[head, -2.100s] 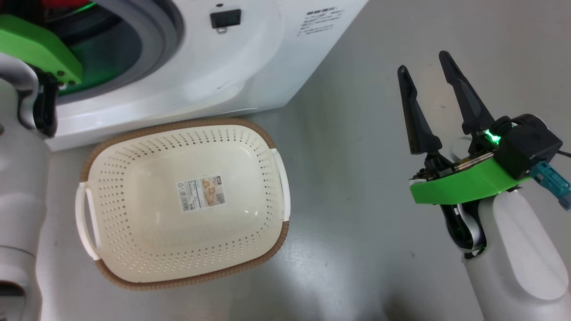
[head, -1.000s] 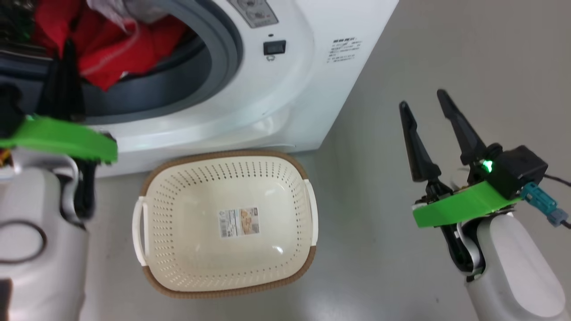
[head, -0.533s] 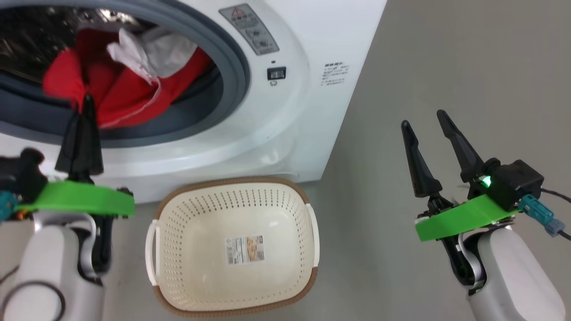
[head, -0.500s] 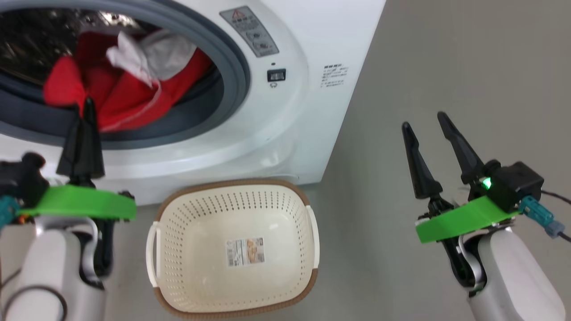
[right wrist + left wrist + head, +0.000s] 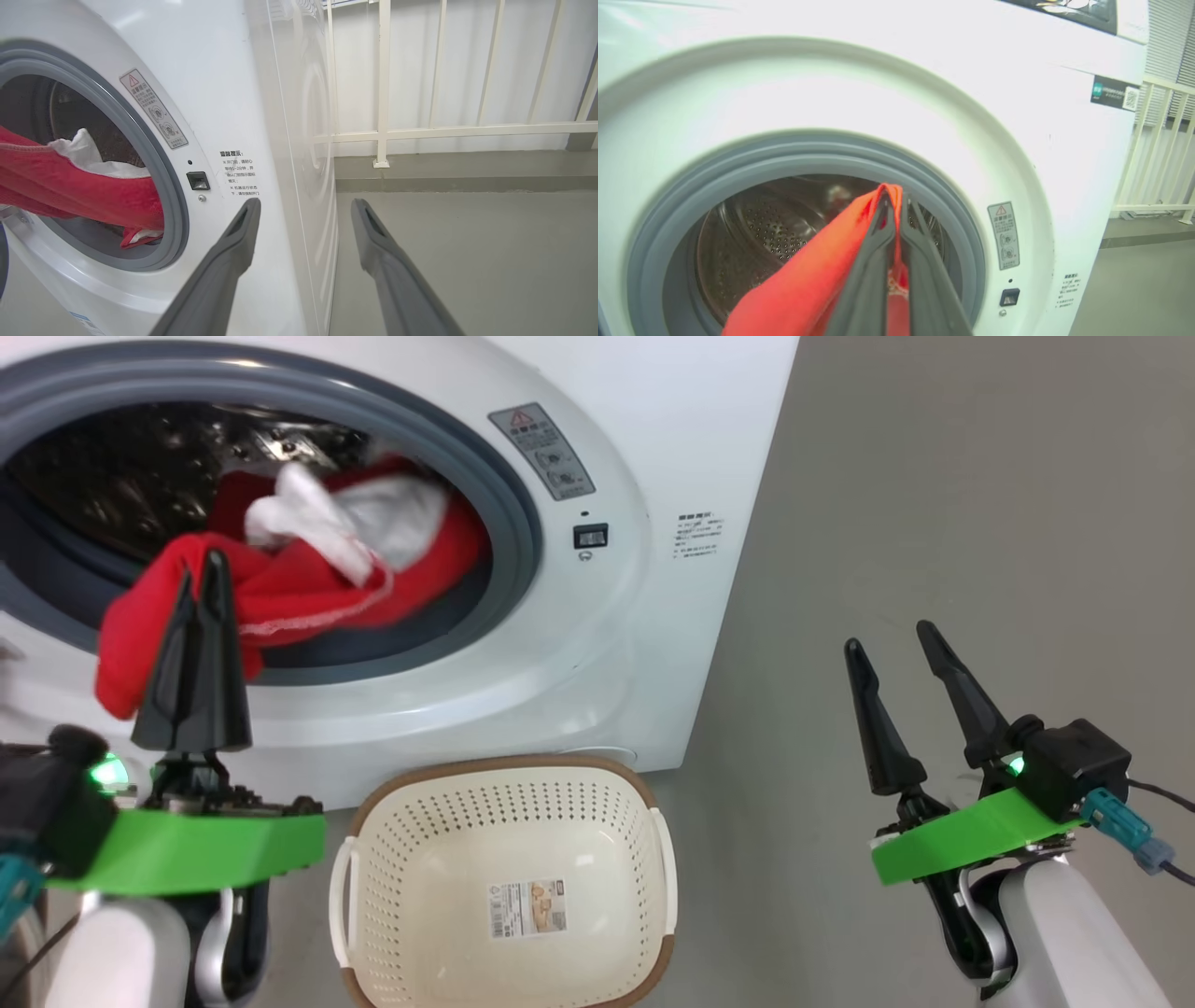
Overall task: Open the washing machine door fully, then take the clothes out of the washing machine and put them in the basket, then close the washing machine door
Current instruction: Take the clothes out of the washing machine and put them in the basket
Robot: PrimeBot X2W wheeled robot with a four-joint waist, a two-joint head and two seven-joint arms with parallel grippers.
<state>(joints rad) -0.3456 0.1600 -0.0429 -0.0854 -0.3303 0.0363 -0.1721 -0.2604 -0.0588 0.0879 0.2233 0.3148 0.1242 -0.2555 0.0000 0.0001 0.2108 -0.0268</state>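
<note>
Standing on the grey floor (image 5: 887, 504) close in front, the small cream-white perforated plastic basket (image 5: 420, 859) with a brown woven-look rim sits just before the big white front-loading washing machine (image 5: 607, 644). Beside it, the right pincer (image 5: 887, 637) hangs above the floor, its two dark fingers spread wide and holding nothing. The left pincer (image 5: 201, 567) is clamped tight on a fold of the bright red clothes (image 5: 308, 588) with white lining, which drape over the grey rubber gasket (image 5: 523, 523) out of the perforated steel drum (image 5: 112, 476).
</note>
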